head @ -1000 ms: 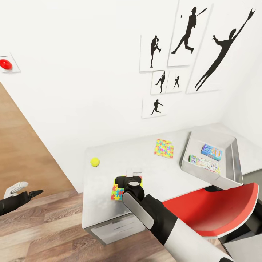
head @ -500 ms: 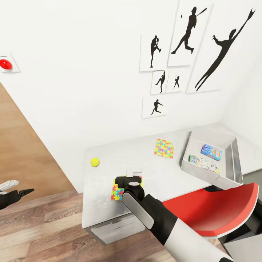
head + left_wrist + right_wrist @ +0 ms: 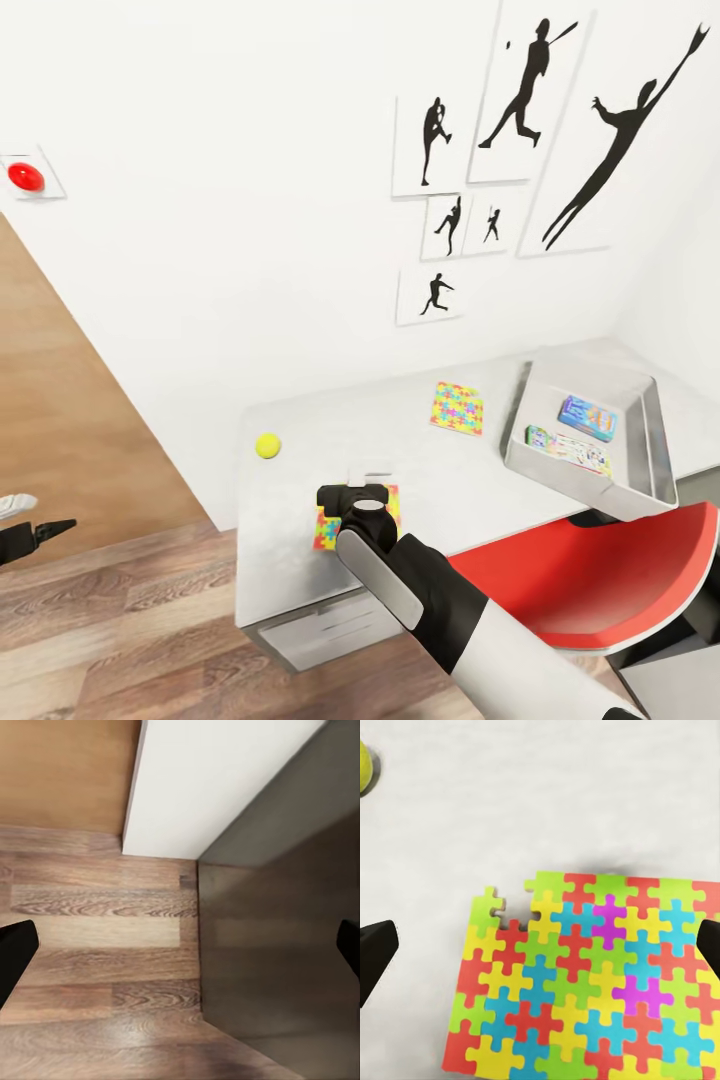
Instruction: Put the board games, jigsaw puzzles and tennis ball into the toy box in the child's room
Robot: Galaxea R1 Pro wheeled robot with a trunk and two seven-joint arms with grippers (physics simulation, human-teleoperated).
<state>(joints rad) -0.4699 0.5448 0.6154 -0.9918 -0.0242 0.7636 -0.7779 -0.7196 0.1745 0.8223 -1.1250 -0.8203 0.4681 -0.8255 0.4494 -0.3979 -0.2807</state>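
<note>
On the pale table (image 3: 330, 430) my right gripper (image 3: 354, 497) hangs open just above the near jigsaw puzzle (image 3: 325, 530), whose many-coloured pieces (image 3: 585, 982) lie between the two dark fingertips (image 3: 375, 952). The second jigsaw puzzle (image 3: 457, 408) lies farther back. The yellow tennis ball (image 3: 267, 445) rests to the left, also at the frame edge in the right wrist view (image 3: 364, 769). The grey toy box (image 3: 655, 440) stands at the right, holding a blue board game (image 3: 587, 417) and a pale one (image 3: 568, 450). My left gripper (image 3: 30, 532) is open low over the floor.
A red chair (image 3: 590, 580) is tucked under the table below the toy box. Black athlete posters (image 3: 530, 90) hang on the white wall. A dark cabinet side (image 3: 285, 945) and wood-plank floor (image 3: 97, 937) lie under my left gripper.
The head view has shifted slightly, so everything sits a little to the right. My left arm has drawn back toward the left edge. The right gripper stays over the puzzle.
</note>
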